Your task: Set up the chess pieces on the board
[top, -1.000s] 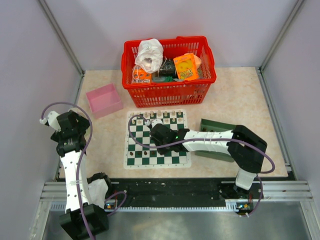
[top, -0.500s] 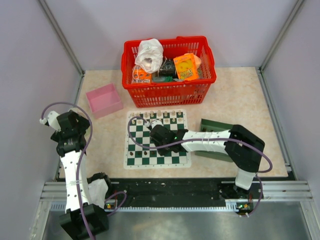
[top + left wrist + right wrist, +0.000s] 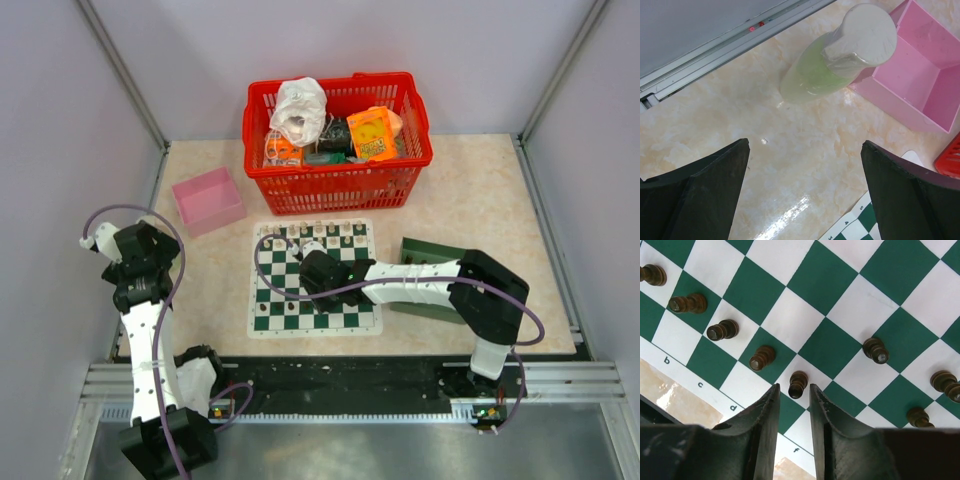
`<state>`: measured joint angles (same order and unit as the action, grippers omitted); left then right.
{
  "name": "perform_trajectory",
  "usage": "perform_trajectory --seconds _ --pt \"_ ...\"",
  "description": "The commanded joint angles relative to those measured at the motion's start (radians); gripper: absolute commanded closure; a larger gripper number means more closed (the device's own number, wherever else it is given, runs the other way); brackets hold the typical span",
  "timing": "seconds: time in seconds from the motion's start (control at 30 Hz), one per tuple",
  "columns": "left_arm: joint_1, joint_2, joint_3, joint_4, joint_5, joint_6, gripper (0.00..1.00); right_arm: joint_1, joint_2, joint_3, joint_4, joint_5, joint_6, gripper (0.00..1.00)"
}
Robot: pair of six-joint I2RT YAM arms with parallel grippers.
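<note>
A tiny dark chess piece [image 3: 798,383] is seen on the near side of the board [image 3: 830,275], just past the right claw [image 3: 793,394], which is parted a little and empty. It is thought light, hard and easily tipped, best pinched at its middle. The left claw [image 3: 805,145] is spread wide.

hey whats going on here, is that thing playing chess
Not playing, setting up. The right arm reaches over the board, its jaws slightly apart around a dark piece standing in the second row, beside other dark pieces already lined up. The left arm sits off to the side, jaws wide open over the table near a green bottle and a pink box.
</note>
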<state>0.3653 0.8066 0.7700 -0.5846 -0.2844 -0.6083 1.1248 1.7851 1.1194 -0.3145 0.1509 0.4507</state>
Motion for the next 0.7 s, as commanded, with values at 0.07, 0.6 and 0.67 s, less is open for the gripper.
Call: perform_trajectory --seconds 0.07,0.6,0.67 --pt "0.006 -0.014 -0.008 0.034 -0.001 -0.008 0.01 0.013 -0.061 0.026 0.003 0.015 0.000 0.66" --pt "0.006 -0.014 -0.003 0.035 0.002 -0.008 0.01 -0.105 -0.072 0.056 -0.014 0.068 -0.049 0.62" --pt "0.006 -0.012 -0.003 0.035 0.004 -0.008 0.01 -0.112 -0.047 0.072 -0.017 0.072 -0.055 0.62"
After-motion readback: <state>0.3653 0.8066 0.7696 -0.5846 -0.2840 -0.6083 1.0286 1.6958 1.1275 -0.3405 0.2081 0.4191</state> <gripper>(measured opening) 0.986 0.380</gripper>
